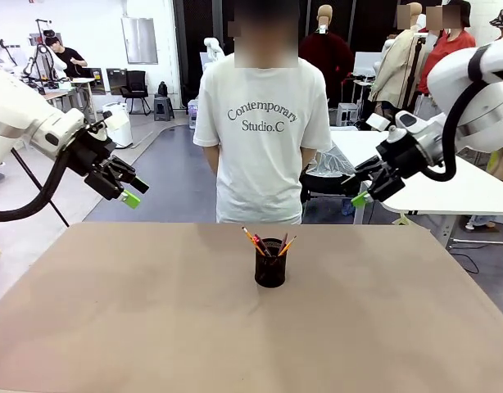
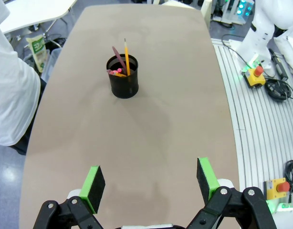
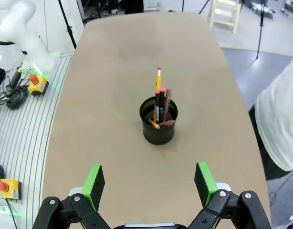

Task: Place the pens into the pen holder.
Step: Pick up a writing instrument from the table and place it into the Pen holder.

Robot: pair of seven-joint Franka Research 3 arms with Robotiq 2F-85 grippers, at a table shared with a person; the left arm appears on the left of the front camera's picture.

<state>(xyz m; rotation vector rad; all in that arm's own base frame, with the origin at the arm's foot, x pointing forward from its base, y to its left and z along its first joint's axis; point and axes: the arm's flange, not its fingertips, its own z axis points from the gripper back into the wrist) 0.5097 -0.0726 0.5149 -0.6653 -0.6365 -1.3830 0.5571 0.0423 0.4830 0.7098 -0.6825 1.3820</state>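
The fingers of the left gripper (image 2: 150,187) and the right gripper (image 3: 150,186) are spread wide, with nothing held, and both are raised well above the table (image 1: 112,327). The pens (image 1: 266,243) are stood in the pen holder (image 1: 270,264) near the table's middle, before a standing person (image 1: 262,123).
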